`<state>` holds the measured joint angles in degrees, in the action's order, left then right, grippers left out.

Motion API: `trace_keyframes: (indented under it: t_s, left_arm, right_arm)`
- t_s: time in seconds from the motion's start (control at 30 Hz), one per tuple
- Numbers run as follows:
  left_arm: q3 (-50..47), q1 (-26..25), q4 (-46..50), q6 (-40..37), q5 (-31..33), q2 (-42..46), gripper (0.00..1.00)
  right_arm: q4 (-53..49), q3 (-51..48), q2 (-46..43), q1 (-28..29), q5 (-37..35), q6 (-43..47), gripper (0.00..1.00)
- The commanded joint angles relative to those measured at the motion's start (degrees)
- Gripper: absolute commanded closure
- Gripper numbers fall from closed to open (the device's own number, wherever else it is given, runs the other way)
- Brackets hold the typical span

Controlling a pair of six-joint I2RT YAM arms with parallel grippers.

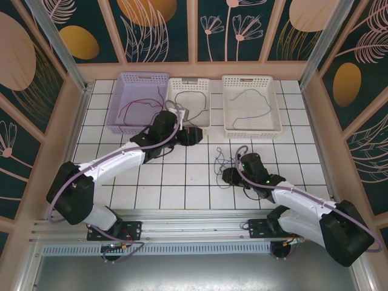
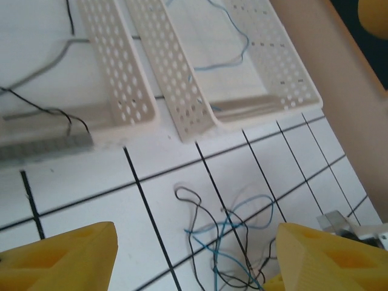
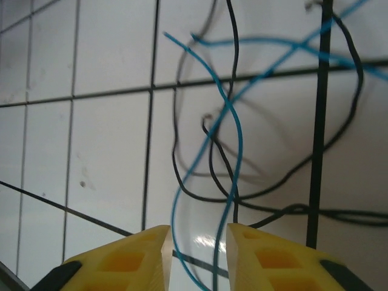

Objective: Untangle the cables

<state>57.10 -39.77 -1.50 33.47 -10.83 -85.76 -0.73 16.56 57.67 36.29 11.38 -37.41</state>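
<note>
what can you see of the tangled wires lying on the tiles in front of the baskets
A loose tangle of thread-thin, limp wires, black and blue, looped and crossing one another several times. It lies on the white tiled table, in front of the right-hand white basket and apart from it. A blue strand runs down between the yellow fingers of the right end effector, whose jaws stand slightly apart; whether they touch it I cannot tell.

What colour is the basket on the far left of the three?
The leftmost basket is pale lilac; the overhead view shows it best.
</note>
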Motion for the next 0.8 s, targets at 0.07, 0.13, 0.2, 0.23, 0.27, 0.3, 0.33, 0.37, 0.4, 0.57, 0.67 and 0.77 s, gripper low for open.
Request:
trace_keyframes:
  t_s: [0.07, 0.13, 0.2, 0.23, 0.27, 0.3, 0.33, 0.37, 0.4, 0.57, 0.67, 0.77]
  left_arm:
    - [-4.9, -1.0, -3.6, 3.6, 1.0, 1.1, 0.31]
    - [-5.7, -2.0, -3.9, 4.1, 1.0, 0.7, 0.31]
    - [-6.0, -3.5, -4.3, 4.5, 1.3, -0.1, 0.31]
    - [-6.1, -4.2, -4.6, 4.7, 1.4, -0.6, 0.31]
    - [-6.2, -5.0, -4.9, 4.8, 1.3, -1.4, 0.31]
    - [-6.3, -5.8, -5.4, 5.3, 1.2, -2.2, 0.31]
    - [-6.4, -6.4, -6.0, 5.5, 0.9, -2.9, 0.32]
    - [-6.4, -7.2, -6.5, 6.0, 0.7, -3.7, 0.32]
    - [-6.4, -7.9, -6.9, 6.2, 0.4, -4.6, 0.32]
    - [-7.1, -10.0, -10.6, 8.2, -1.6, -6.9, 0.32]
    - [-8.1, -10.9, -13.2, 9.7, -2.6, -7.8, 0.32]
    - [-9.0, -11.6, -15.1, 10.8, -2.9, -8.9, 0.32]
  right_arm:
    - [-1.6, -1.7, -0.8, 3.3, -3.6, -3.1, 0.70]
    - [-2.3, -1.8, -1.2, 4.5, -5.1, -3.6, 0.69]
    - [-2.2, -2.1, -1.6, 5.2, -5.7, -3.9, 0.78]
    - [-2.4, -2.0, -1.9, 5.2, -6.2, -4.0, 0.87]
    - [-2.6, -1.6, -2.5, 5.3, -6.4, -3.8, 0.98]
    - [-3.1, -0.9, -3.4, 5.3, -6.3, -3.4, 1.00]
    - [-3.7, -0.1, -4.3, 5.3, -6.1, -2.9, 1.00]
    - [-4.3, 0.9, -5.9, 5.3, -5.5, -2.2, 1.00]
    - [-4.9, 2.1, -7.7, 5.3, -4.9, -1.4, 1.00]
    - [-10.7, 10.0, -12.9, 4.5, -2.9, 2.0, 1.00]
    - [-12.8, 14.4, -13.9, 4.2, -0.5, 3.2, 1.00]
    - [-14.5, 17.7, -14.7, 4.2, 0.2, 3.9, 1.00]
